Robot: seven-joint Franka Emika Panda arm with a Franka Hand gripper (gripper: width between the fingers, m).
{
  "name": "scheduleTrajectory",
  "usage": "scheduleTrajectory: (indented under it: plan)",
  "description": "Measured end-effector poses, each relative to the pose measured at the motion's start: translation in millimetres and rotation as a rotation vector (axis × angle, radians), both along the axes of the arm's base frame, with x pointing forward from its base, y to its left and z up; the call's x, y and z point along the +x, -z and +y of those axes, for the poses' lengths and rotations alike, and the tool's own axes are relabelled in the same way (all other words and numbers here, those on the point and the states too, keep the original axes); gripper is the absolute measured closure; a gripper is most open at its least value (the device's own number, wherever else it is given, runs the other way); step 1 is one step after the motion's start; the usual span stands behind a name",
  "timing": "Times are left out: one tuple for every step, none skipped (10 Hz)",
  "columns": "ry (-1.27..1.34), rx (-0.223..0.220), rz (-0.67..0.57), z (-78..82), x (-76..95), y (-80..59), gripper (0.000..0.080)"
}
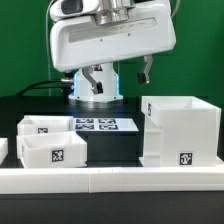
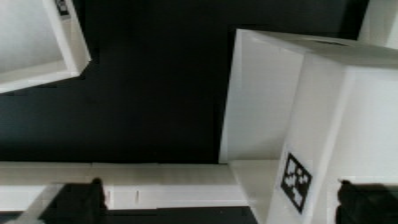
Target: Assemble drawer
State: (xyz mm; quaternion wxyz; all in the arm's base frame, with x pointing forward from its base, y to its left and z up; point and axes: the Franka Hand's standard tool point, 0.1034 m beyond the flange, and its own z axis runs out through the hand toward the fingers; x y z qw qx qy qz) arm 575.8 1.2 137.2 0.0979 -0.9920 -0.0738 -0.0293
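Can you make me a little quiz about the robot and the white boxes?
1. How many trays are there?
2. True or false: the gripper holds a tray.
3. In the exterior view, the housing stands on the: A left, B right, C middle.
Key: 1 two; 2 false, it is open and empty; 3 B.

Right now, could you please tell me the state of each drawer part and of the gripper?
housing: upright on the table, open side up, both trays outside it.
nearer tray: loose on the table, open side up, empty.
farther tray: loose just behind the nearer one, open side up, empty.
gripper: open, holding nothing.
marker board: lying flat on the table.
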Motion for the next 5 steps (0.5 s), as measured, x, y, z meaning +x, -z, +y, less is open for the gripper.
scheduleTrajectory:
  plan:
    - [-0.002, 0.000, 0.000, 1.3, 0.0, 0.1, 0.0151]
    - [0.000, 0.000, 0.001, 0.0, -0.2, 0.4, 0.0151]
    - [-0.081, -0.019, -0.010, -5.2, -3.3, 3.2, 0.0151]
    - [-0.177, -0.050, -0.011, -16.7, -13.7, 11.2, 0.0151]
    - [-0.204, -0.066, -0.005, -26.0, -22.6, 17.3, 0.0151]
